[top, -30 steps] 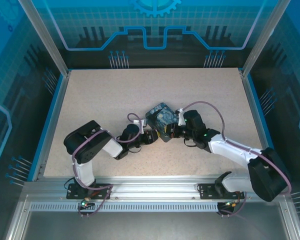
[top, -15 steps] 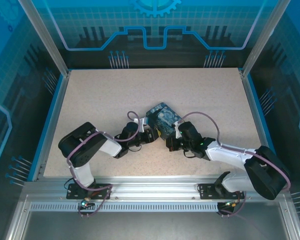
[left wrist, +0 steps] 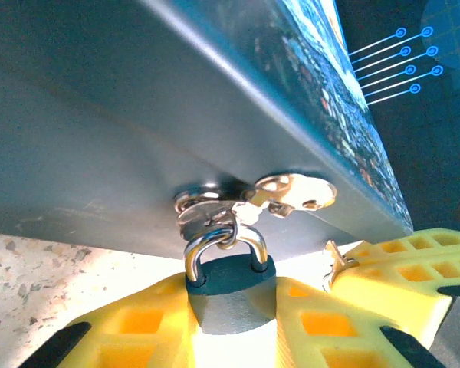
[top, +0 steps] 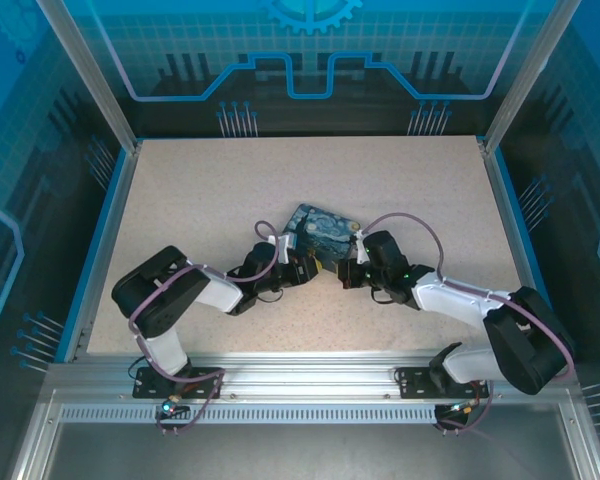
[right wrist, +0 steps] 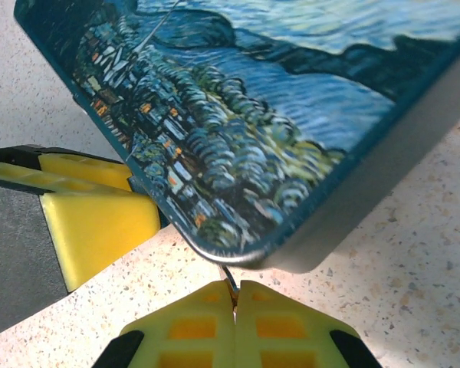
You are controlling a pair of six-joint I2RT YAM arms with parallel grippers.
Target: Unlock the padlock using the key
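Closely, padlock (left wrist: 228,290), key (right wrist: 230,280) at tin (left wrist: 138,115) edge.

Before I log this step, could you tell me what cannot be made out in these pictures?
Keyhole of the padlock: left wrist view, buried between the left gripper fingers.
Most of the key: right wrist view, pinched inside the right gripper.
Both, top view: too small to tell.

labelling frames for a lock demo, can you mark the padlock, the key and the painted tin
padlock (left wrist: 230,297): left wrist view, on its dark body.
key (right wrist: 228,274): right wrist view, on its thin bare tip.
painted tin (right wrist: 238,130): right wrist view, on the pictured lid.
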